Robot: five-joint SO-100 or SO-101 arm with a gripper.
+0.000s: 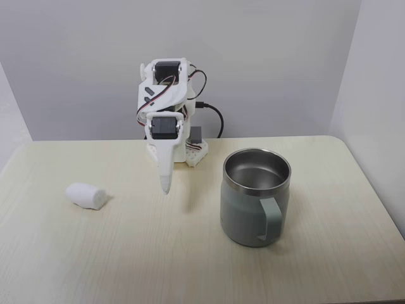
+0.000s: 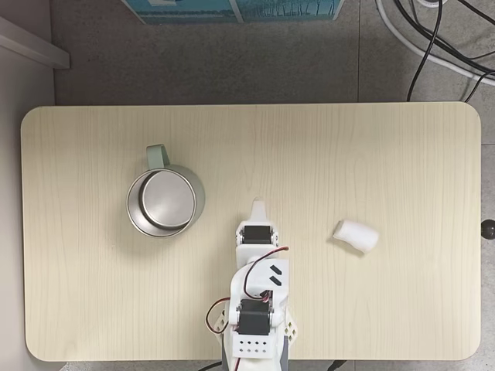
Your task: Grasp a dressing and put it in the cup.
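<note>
In the top-down fixed view: cup [image 2: 165, 202] at nine o'clock of gripper [image 2: 257, 205], dressing [image 2: 356, 236] at three o'clock, all on table [image 2: 387, 154].

In a fixed view, the dressing [image 1: 85, 196] lies on its side at the left of the pale worktop [image 1: 158, 253]. The cup [image 1: 255, 196] stands upright right of centre, handle toward the camera. The tool [image 1: 166, 185] hangs point-down between them, touching neither.

A pale wood-grain counter [image 2: 402, 154] with rounded corners stands on a grey floor [image 2: 232, 62]. Beyond its far edge in a fixed view lies a blue box [image 2: 232, 9], cut off by the frame, perhaps cardboard. Black and white cables [image 2: 433, 39] trail across the floor nearby. In a fixed view, a plain grey wall [image 1: 266, 57] rises behind.
</note>
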